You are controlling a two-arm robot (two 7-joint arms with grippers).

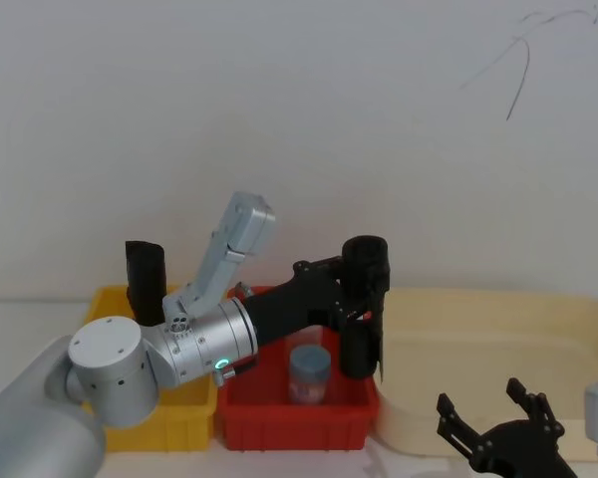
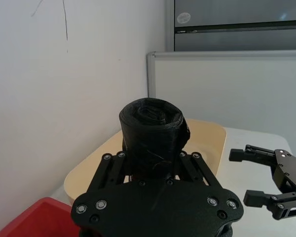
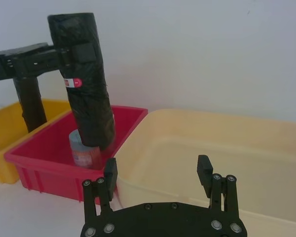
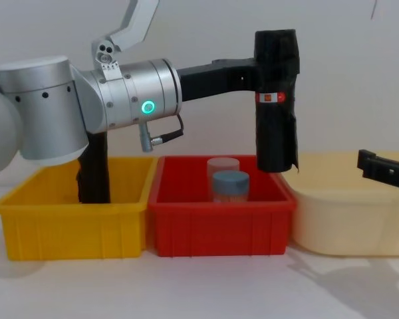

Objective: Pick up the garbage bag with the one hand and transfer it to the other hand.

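The garbage bag (image 4: 276, 100), a thick black roll with a red-and-white band, hangs upright in the air over the right end of the red bin (image 4: 223, 229). My left gripper (image 4: 266, 76) is shut on its upper half, reaching in from the left on the arm with the green ring. The roll's top end faces the left wrist view (image 2: 153, 128). My right gripper (image 1: 483, 398) stands open and empty, low at the front right near the cream tub (image 1: 498, 329). In the right wrist view, the bag (image 3: 84, 84) is ahead and to one side of those open fingers (image 3: 111, 170).
A yellow bin (image 4: 73, 226) on the left holds a slimmer plain black roll (image 4: 93, 173). In the red bin stand a blue-lidded jar (image 4: 229, 186) and a clear jar (image 4: 223, 165) behind it. The white wall is close behind the bins.
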